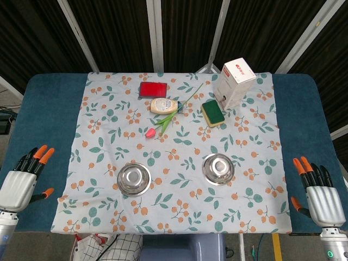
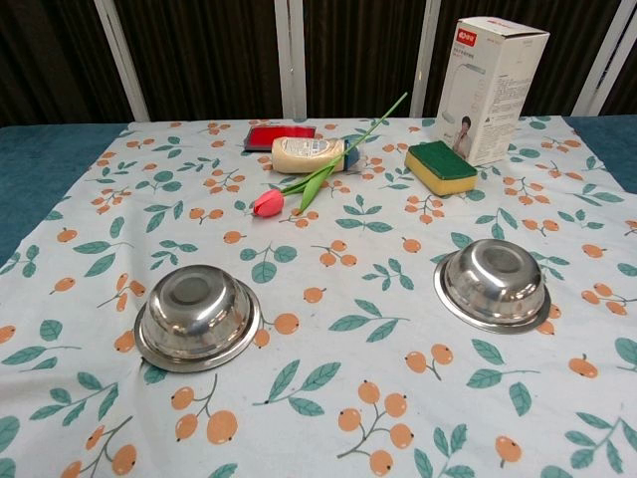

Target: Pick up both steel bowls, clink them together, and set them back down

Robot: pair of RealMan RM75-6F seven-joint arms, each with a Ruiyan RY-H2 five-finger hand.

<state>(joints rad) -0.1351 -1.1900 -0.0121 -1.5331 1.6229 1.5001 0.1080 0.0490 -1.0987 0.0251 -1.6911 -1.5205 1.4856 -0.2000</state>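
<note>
Two steel bowls sit upside down on the floral tablecloth. The left bowl [image 1: 134, 178] [image 2: 197, 314] lies near the front left, the right bowl [image 1: 218, 168] [image 2: 493, 283] near the front right. My left hand [image 1: 24, 178] hovers at the table's left edge, fingers apart and holding nothing, well left of the left bowl. At the right edge my right hand [image 1: 319, 191] is likewise open and empty, far right of the right bowl. Neither hand appears in the chest view.
Behind the bowls lie a pink tulip [image 1: 163, 124] [image 2: 317, 176], a cream tube [image 1: 164, 105] [image 2: 308, 153], a red flat case [image 1: 153, 88] [image 2: 280, 136], a green-yellow sponge [image 1: 213, 113] [image 2: 440, 166] and an upright white box [image 1: 234, 82] [image 2: 492, 87]. Blue table [image 1: 43, 114] flanks the cloth.
</note>
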